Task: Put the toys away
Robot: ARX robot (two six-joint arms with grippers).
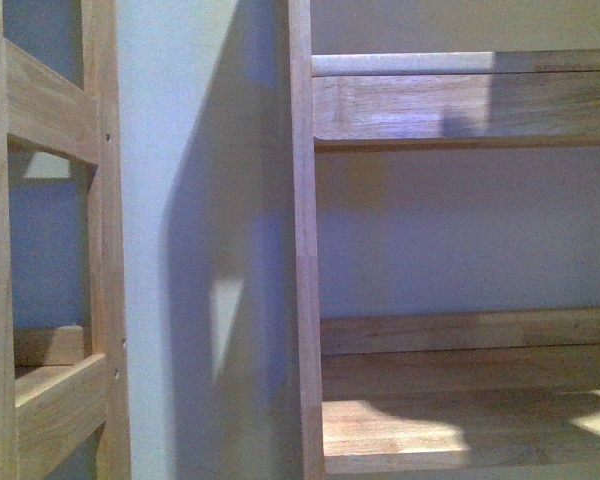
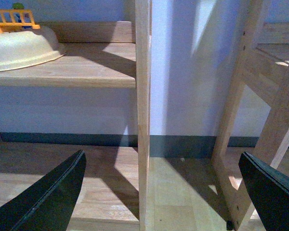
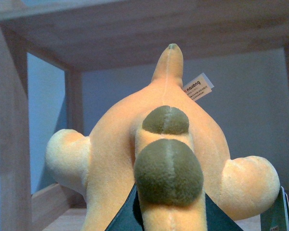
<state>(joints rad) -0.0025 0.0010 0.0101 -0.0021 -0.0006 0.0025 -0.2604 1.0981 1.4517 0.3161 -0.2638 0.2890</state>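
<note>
Inside the wooden shelf bay (image 3: 135,33), my right gripper (image 3: 166,214) clamps the fuzzy orange-yellow plush animal (image 3: 159,159) – carried high, I judge, to clear the board. The left gripper (image 2: 164,192) hangs spread wide, empty – spare for now.

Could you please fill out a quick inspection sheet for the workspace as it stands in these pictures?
Surface: bare wooden shelf boards; wood floor between the two units.
Job's things: orange-yellow plush toy with olive patches and a white tag, seen close in the right wrist view, under a shelf board.
Clutter: cream bowl upside down on a shelf, an orange toy fence behind it.
Grippers: left gripper open, empty; right gripper mostly hidden by the plush, apparently holding it.
Cables: nothing seen.
Surroundings: pale wall, dark baseboard, wooden shelf frames.
</note>
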